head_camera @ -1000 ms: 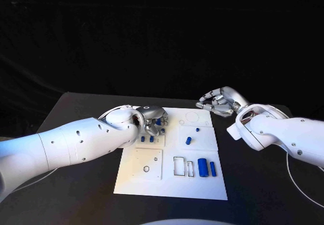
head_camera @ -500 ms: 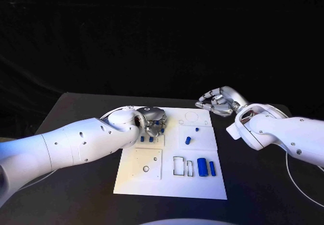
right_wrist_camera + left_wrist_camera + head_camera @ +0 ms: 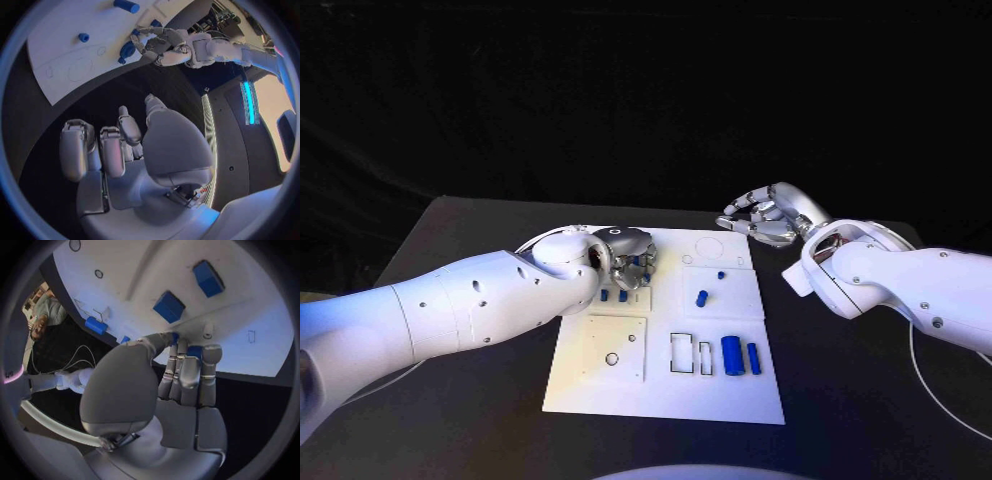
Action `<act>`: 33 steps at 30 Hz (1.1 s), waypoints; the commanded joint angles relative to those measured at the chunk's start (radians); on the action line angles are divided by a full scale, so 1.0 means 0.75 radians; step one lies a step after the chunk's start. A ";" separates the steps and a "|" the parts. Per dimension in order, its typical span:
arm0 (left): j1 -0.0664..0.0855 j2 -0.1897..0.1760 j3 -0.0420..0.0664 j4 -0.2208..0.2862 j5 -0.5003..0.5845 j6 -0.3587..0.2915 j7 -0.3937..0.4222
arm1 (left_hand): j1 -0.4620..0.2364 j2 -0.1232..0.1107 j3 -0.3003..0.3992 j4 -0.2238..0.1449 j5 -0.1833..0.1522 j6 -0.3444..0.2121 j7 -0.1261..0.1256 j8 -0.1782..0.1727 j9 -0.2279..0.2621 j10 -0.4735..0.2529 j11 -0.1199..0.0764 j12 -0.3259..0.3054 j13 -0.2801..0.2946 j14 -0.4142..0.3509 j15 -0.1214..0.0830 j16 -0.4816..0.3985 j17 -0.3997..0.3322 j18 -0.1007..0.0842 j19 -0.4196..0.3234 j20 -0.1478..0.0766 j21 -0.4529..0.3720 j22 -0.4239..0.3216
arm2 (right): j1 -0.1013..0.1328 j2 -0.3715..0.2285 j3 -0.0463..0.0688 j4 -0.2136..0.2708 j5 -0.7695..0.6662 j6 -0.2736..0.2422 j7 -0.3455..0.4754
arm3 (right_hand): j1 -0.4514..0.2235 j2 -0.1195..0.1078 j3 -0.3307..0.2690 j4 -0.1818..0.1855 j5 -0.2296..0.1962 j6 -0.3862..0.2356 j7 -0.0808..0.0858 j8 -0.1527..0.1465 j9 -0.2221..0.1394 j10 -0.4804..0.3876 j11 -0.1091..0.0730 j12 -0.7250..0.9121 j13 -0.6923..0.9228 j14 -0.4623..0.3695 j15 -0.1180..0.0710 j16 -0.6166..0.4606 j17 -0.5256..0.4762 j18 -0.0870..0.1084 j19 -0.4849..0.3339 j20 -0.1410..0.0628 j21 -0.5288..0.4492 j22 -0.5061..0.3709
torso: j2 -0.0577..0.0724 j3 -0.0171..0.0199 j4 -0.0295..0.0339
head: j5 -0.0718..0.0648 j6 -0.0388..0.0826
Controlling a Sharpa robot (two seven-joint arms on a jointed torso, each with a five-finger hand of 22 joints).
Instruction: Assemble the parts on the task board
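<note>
The left hand (image 3: 623,250), upper left of the task board (image 3: 668,395), curls over a blue part (image 3: 194,351) at its fingertips, grip unclear; the right hand (image 3: 764,215) hovers curled and empty.

- Worktop (image 3: 473,400): black, matte surface; its far edge meets the backdrop.
- Backdrop (image 3: 646,90): black, behind the worktop across the whole width of the head view.
- Cable (image 3: 942,400): thin, white, lying in a curve on the worktop near its right-hand side.
- Cable (image 3: 78,357): thin, pale, looping over the dark worktop surface, seen in the left wrist view.
</note>
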 commanded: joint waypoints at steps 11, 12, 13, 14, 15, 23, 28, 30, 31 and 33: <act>-0.004 0.002 -0.001 -0.021 0.044 -0.044 0.016 | -0.010 0.050 0.045 -0.019 -0.013 0.093 -0.009 -0.013 -0.010 0.092 -0.012 -0.063 -0.028 0.028 -0.016 0.014 0.004 -0.031 0.044 -0.011 0.039 0.052 | -0.001 0.002 0.000 0.001 -0.021 0.001 0.012 | -0.003 0.007 -0.004 -0.002 0.006 -0.001 -0.006 0.008 -0.002 0.003 -0.003 0.005 0.003 0.096 -0.006 -0.005 0.164 0.015 0.003 -0.011 -0.007 0.165 | -0.001 -0.0006 -0.0014 | -0.002 0.004; -0.004 0.000 0.000 -0.021 0.047 -0.053 0.019 | -0.013 0.050 0.051 -0.023 -0.014 0.099 -0.008 -0.018 -0.012 0.106 -0.011 -0.082 -0.036 0.031 -0.015 0.014 0.003 -0.031 0.047 -0.011 0.042 0.055 | -0.001 0.002 0.000 0.001 -0.023 0.001 0.012 | -0.003 0.007 -0.004 -0.002 0.006 -0.001 -0.006 0.008 -0.002 0.003 -0.003 0.005 0.003 0.096 -0.006 -0.005 0.164 0.015 0.003 -0.011 -0.007 0.165 | -0.001 -0.0007 -0.0014 | -0.002 0.004; -0.004 -0.004 0.000 -0.018 0.051 -0.066 0.024 | -0.018 0.049 0.058 -0.032 -0.014 0.109 -0.006 -0.027 -0.015 0.125 -0.012 -0.116 -0.049 0.034 -0.014 0.015 0.002 -0.031 0.047 -0.011 0.044 0.056 | -0.001 0.002 0.000 0.001 -0.025 0.000 0.012 | -0.003 0.007 -0.004 -0.002 0.006 -0.001 -0.006 0.008 -0.002 0.003 -0.003 0.005 0.003 0.096 -0.006 -0.005 0.164 0.015 0.003 -0.011 -0.007 0.165 | -0.001 -0.0006 -0.0016 | -0.002 0.004; -0.004 -0.007 0.000 -0.015 0.055 -0.074 0.027 | -0.019 0.047 0.059 -0.034 -0.015 0.110 -0.005 -0.028 -0.016 0.127 -0.011 -0.120 -0.050 0.035 -0.014 0.015 0.001 -0.032 0.050 -0.011 0.046 0.060 | -0.001 0.002 0.000 0.000 -0.026 0.000 0.012 | -0.003 0.007 -0.004 -0.002 0.006 -0.001 -0.006 0.008 -0.002 0.003 -0.003 0.005 0.003 0.096 -0.006 -0.005 0.164 0.015 0.003 -0.011 -0.007 0.165 | -0.001 -0.0007 -0.0019 | -0.002 0.005; -0.004 -0.012 0.001 -0.010 0.059 -0.082 0.029 | -0.019 0.047 0.060 -0.035 -0.015 0.111 -0.005 -0.029 -0.016 0.130 -0.010 -0.124 -0.052 0.035 -0.015 0.015 0.001 -0.032 0.051 -0.011 0.046 0.060 | -0.001 0.002 0.000 0.000 -0.027 0.000 0.012 | -0.003 0.007 -0.004 -0.002 0.006 -0.001 -0.006 0.008 -0.002 0.003 -0.003 0.005 0.003 0.096 -0.006 -0.005 0.164 0.015 0.003 -0.011 -0.007 0.165 | -0.001 -0.0011 -0.0020 | -0.002 0.006; -0.004 -0.082 0.034 0.078 0.106 -0.113 0.043 | -0.024 0.045 0.063 -0.044 -0.015 0.118 -0.003 -0.038 -0.019 0.145 -0.009 -0.150 -0.060 0.037 -0.014 0.015 -0.001 -0.032 0.051 -0.011 0.048 0.061 | -0.002 -0.001 0.000 -0.001 -0.030 -0.001 0.013 | -0.002 0.008 -0.005 -0.002 0.007 0.000 -0.006 0.009 -0.002 0.004 -0.004 0.006 0.004 0.096 -0.007 -0.005 0.163 0.015 0.003 -0.011 -0.007 0.165 | -0.005 -0.0006 0.0028 | -0.006 0.010; -0.001 -0.155 0.066 0.155 0.142 -0.118 0.041 | -0.028 0.041 0.061 -0.047 -0.015 0.123 -0.003 -0.040 -0.020 0.154 -0.009 -0.159 -0.062 0.036 -0.014 0.013 -0.009 -0.033 0.053 -0.010 0.049 0.063 | -0.003 -0.004 0.000 -0.002 -0.031 -0.001 0.012 | -0.002 0.008 -0.005 -0.002 0.007 0.000 -0.006 0.009 -0.002 0.004 -0.004 0.006 0.004 0.096 -0.007 -0.005 0.163 0.015 0.003 -0.011 -0.007 0.165 | -0.011 -0.0007 0.0086 | -0.006 0.011; -0.001 -0.174 0.071 0.172 0.151 -0.117 0.039 | -0.030 0.039 0.060 -0.048 -0.016 0.125 -0.003 -0.041 -0.020 0.158 -0.010 -0.163 -0.063 0.036 -0.014 0.013 -0.011 -0.033 0.054 -0.010 0.050 0.064 | -0.003 -0.004 0.000 -0.002 -0.031 -0.001 0.012 | -0.002 0.008 -0.005 -0.002 0.007 0.000 -0.006 0.009 -0.002 0.004 -0.004 0.006 0.004 0.096 -0.007 -0.005 0.163 0.015 0.003 -0.011 -0.007 0.165 | -0.012 -0.0007 0.0102 | -0.007 0.012; -0.001 -0.187 0.074 0.182 0.155 -0.115 0.037 | -0.030 0.039 0.060 -0.048 -0.016 0.125 -0.003 -0.041 -0.020 0.158 -0.010 -0.163 -0.063 0.036 -0.014 0.013 -0.011 -0.033 0.054 -0.010 0.050 0.064 | -0.003 -0.004 0.000 -0.002 -0.031 -0.001 0.012 | -0.002 0.008 -0.005 -0.002 0.007 0.000 -0.006 0.009 -0.002 0.004 -0.004 0.006 0.004 0.096 -0.007 -0.005 0.163 0.015 0.003 -0.011 -0.007 0.165 | -0.012 -0.0007 0.0110 | -0.008 0.012; 0.000 -0.208 0.078 0.194 0.163 -0.106 0.033 | -0.032 0.038 0.059 -0.049 -0.016 0.126 -0.003 -0.043 -0.021 0.160 -0.010 -0.166 -0.064 0.036 -0.014 0.012 -0.014 -0.033 0.054 -0.010 0.050 0.065 | -0.003 -0.005 0.000 -0.002 -0.031 -0.001 0.012 | -0.002 0.008 -0.005 -0.002 0.007 0.000 -0.006 0.009 -0.002 0.004 -0.004 0.006 0.004 0.096 -0.007 -0.005 0.163 0.015 0.003 -0.011 -0.007 0.165 | -0.013 -0.0010 0.0116 | -0.008 0.014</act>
